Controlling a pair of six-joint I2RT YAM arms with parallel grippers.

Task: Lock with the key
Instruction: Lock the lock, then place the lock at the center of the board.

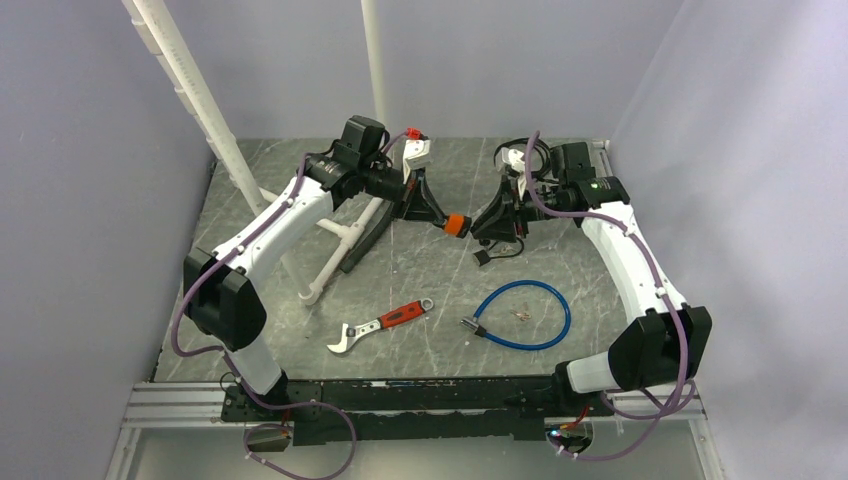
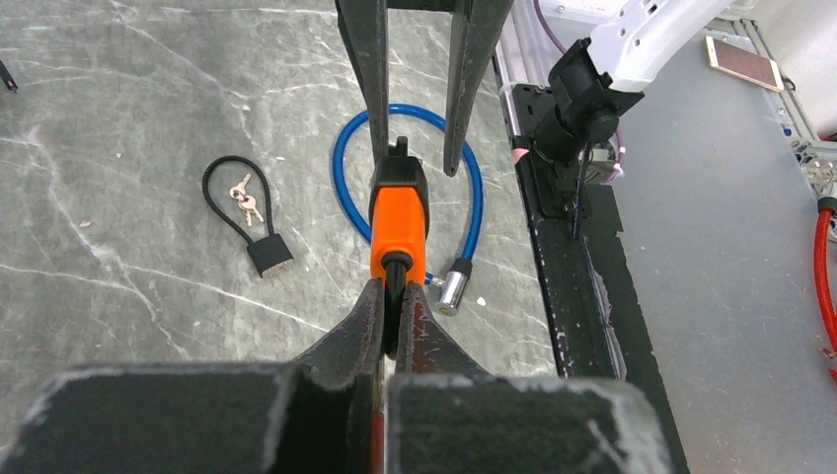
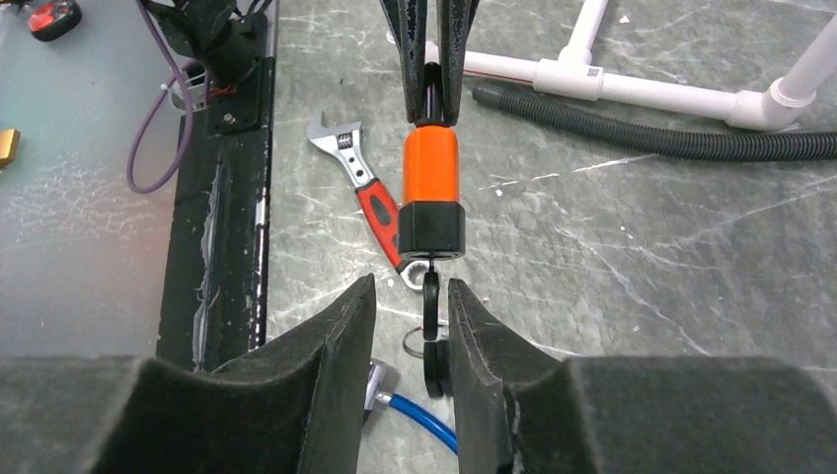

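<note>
An orange lock (image 1: 456, 224) with a black end is held in the air between the two arms. My left gripper (image 2: 395, 292) is shut on the black shackle at the lock's (image 2: 398, 222) near end. In the right wrist view the lock (image 3: 431, 168) points at me, and a black-headed key (image 3: 431, 299) sticks out of its black end. My right gripper (image 3: 413, 296) is open, its jaws either side of the key. The right finger is close to the key; the left finger stands apart. Spare keys (image 3: 434, 367) hang below on a ring.
A blue cable lock (image 1: 525, 313) lies on the table at front right. A small black padlock with keys (image 2: 268, 252) lies beyond it. A red-handled wrench (image 1: 385, 322) lies at front centre. A white pipe frame (image 1: 335, 250) and a black hose (image 1: 365, 235) lie at the left.
</note>
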